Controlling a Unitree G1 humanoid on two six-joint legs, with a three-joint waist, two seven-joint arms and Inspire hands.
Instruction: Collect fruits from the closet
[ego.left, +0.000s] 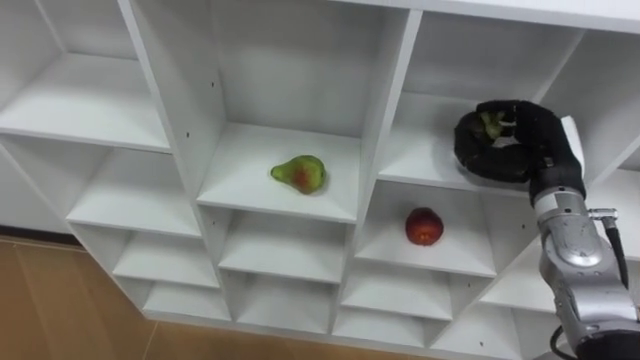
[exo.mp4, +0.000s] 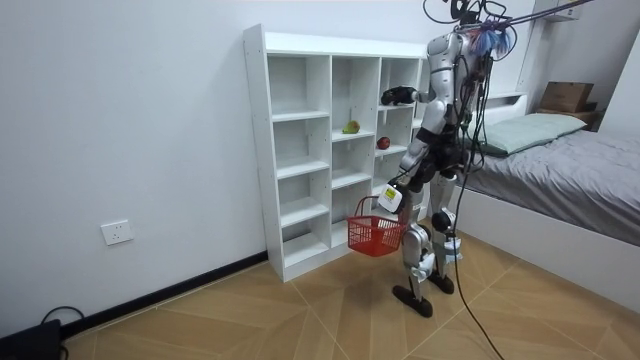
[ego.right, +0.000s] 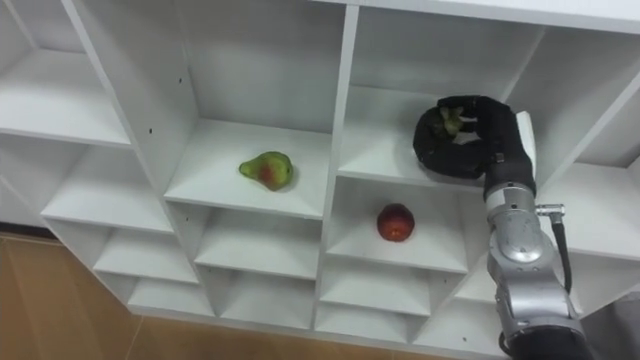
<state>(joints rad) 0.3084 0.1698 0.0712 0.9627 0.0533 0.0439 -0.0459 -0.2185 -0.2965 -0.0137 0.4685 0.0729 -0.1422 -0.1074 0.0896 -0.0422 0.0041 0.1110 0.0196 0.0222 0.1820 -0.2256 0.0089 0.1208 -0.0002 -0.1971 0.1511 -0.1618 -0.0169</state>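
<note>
The black right hand (ego.left: 512, 145) curls its fingers round a small green fruit (ego.left: 490, 122) at its 11 o'clock. In the room view the red mesh basket (exo.mp4: 375, 236) hangs low, at 5 o'clock.

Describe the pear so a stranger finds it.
On the white shelf unit, look in the middle column. The pear lies alone there, green with a reddish patch, unlike the round red apple in the compartment lower right.

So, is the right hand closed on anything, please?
Still closing: the right hand's fingers curl round a greenish fruit.
</note>
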